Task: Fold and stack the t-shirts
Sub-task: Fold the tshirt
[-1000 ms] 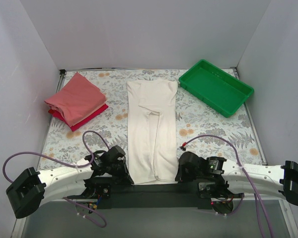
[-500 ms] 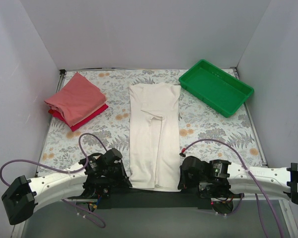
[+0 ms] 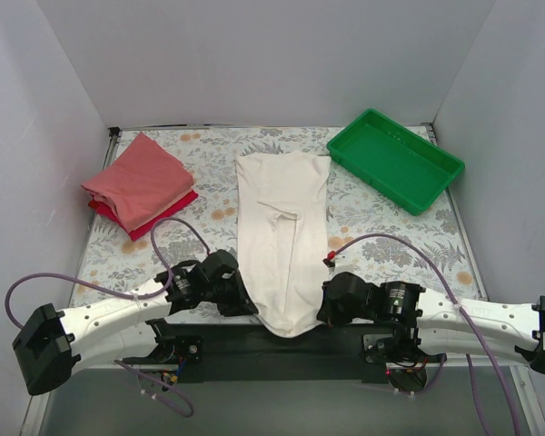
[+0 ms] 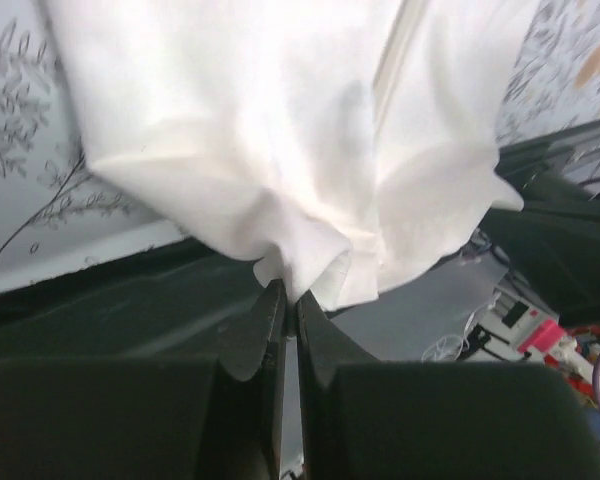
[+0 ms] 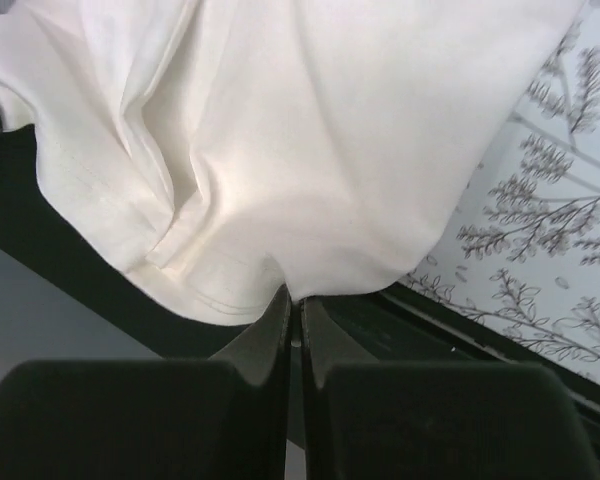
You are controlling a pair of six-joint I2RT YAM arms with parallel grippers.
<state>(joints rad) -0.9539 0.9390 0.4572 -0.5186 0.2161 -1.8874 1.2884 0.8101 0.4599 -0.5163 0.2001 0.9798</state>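
Observation:
The cream-white t-shirt (image 3: 283, 232) lies folded into a long strip down the middle of the table, print hidden. Its near hem is lifted and sags between my two grippers. My left gripper (image 3: 243, 304) is shut on the hem's left corner, seen in the left wrist view (image 4: 292, 293). My right gripper (image 3: 323, 309) is shut on the hem's right corner, seen in the right wrist view (image 5: 295, 297). The folded salmon-pink t-shirt (image 3: 136, 177) lies on the folded red t-shirt (image 3: 177, 211) at the far left.
A green plastic tray (image 3: 395, 159) stands at the far right corner. White walls close in the table on three sides. The black base bar (image 3: 282, 350) runs along the near edge under the lifted hem.
Both grippers have risen and moved away from the near edge with the hem. The hem has come off the table edge and now sags between them.

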